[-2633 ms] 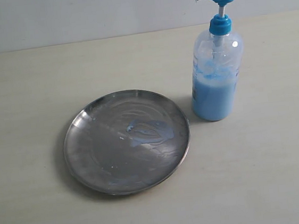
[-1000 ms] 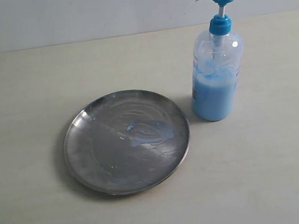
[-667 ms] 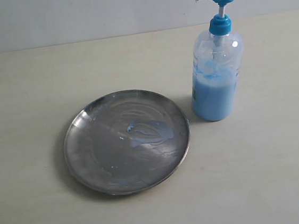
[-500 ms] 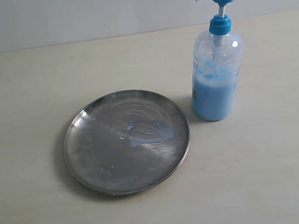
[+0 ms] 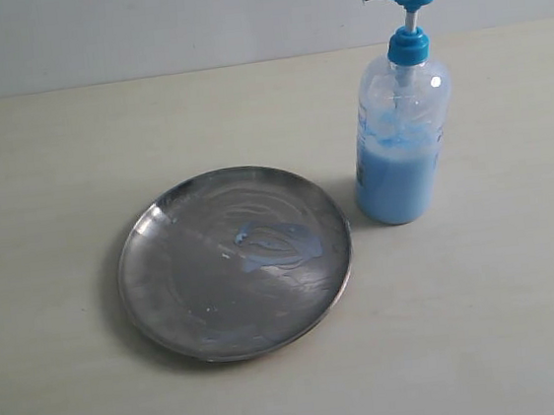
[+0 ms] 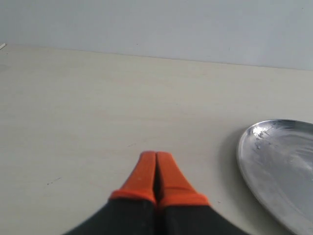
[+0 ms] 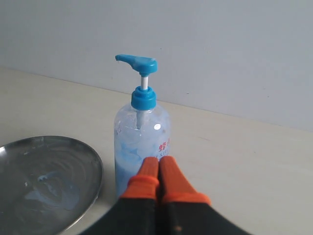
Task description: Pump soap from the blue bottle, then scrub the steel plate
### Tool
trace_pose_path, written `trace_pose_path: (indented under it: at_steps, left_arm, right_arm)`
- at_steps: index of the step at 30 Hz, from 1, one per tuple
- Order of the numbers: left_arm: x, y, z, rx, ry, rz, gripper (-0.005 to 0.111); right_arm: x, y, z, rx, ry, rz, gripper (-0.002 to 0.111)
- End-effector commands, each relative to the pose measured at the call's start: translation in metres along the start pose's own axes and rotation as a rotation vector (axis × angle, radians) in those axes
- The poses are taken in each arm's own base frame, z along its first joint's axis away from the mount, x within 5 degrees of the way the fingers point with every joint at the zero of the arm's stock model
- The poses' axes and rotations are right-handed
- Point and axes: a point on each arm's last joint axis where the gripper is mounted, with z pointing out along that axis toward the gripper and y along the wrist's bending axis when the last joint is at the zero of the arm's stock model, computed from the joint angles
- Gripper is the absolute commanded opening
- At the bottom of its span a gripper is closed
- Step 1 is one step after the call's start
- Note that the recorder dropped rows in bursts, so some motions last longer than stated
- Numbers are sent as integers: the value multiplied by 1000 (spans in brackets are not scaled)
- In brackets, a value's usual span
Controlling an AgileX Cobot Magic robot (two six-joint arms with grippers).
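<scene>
- The steel plate (image 5: 166, 279) is lying flat on the table (image 5: 51, 132).
- The blue bottle (image 5: 399, 145) is standing upright at the plate's 2 o'clock, just beside the rim, with its spout pointing to 9 o'clock.
- The soap (image 5: 281, 245) is sitting as a thin smear near the plate's centre.
- The left gripper (image 6: 155, 159) is hanging over the table near the plate, tips pressed together and gripping nothing.
- The right gripper (image 7: 159, 164) is facing the bottle, tips pressed together and gripping nothing.

Bright, soft, even light, seemingly from the right. The steel plate (image 5: 155, 270) and the blue bottle (image 5: 402, 155) cast faint shadows toward the frame's left. Pale glare streaks the plate, one small highlight dots the bottle, and all views look slightly soft.
</scene>
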Motion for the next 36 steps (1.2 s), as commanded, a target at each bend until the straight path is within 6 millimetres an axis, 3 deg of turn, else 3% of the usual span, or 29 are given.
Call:
trace_pose_path:
  at_steps: [1,12,25,36]
  left_arm:
    - [1,0,0,-3,-4,9,0]
    - [1,0,0,-3,-4,9,0]
    - [1,0,0,-3,-4,9,0]
    - [1,0,0,-3,-4,9,0]
  right_arm:
    - [0,0,-1,6,-17,-1,0]
    - [0,0,-1,3,-9,6,0]
    - [4,-4,-19,80,-61,29,0]
    - [51,-4,-16,172,-65,53,0]
